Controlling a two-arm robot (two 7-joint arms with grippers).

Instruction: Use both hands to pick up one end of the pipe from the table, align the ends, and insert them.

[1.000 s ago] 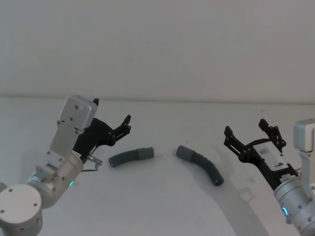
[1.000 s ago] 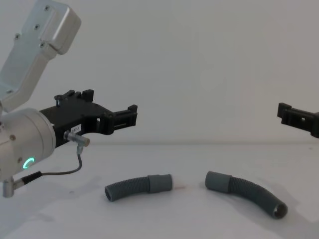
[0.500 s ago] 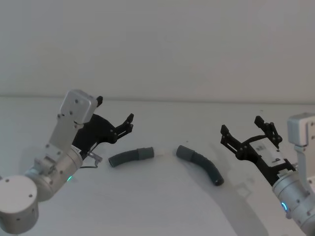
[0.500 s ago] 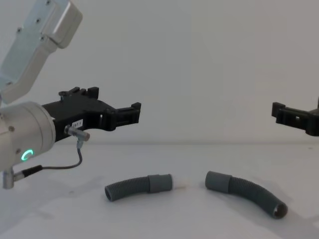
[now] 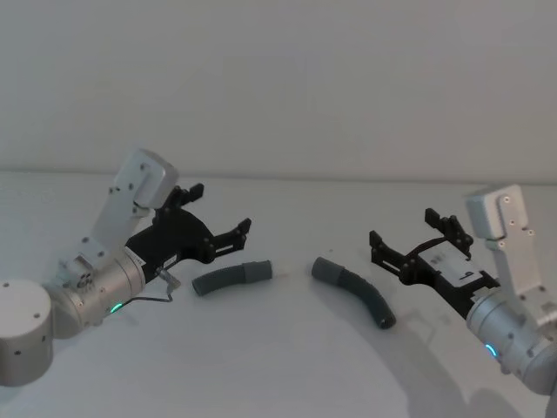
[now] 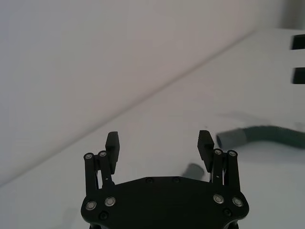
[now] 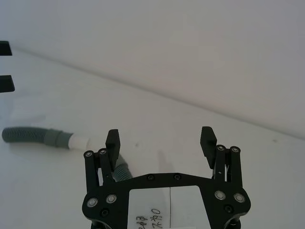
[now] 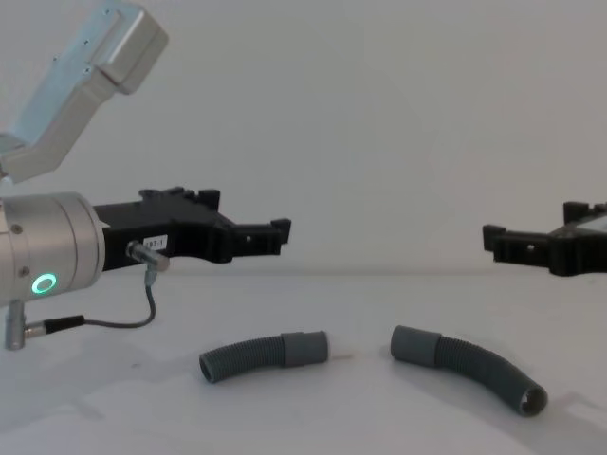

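The pipe lies in two pieces on the table. The left piece and the right piece are apart, and their smooth cuffed ends face each other across a small gap. In the right wrist view the left piece has a whitish tip. My left gripper hovers open above and left of the left piece. My right gripper hovers open above and right of the right piece. Neither touches the pipe. The chest view shows both pieces below the grippers.
A pale wall rises behind the table. A thin cable hangs under my left wrist, short of the left piece. In the left wrist view the right piece lies beyond my open fingers.
Both grippers have moved inward over the table toward the pipe, the left one rightward and the right one leftward. The two pipe pieces have not moved.
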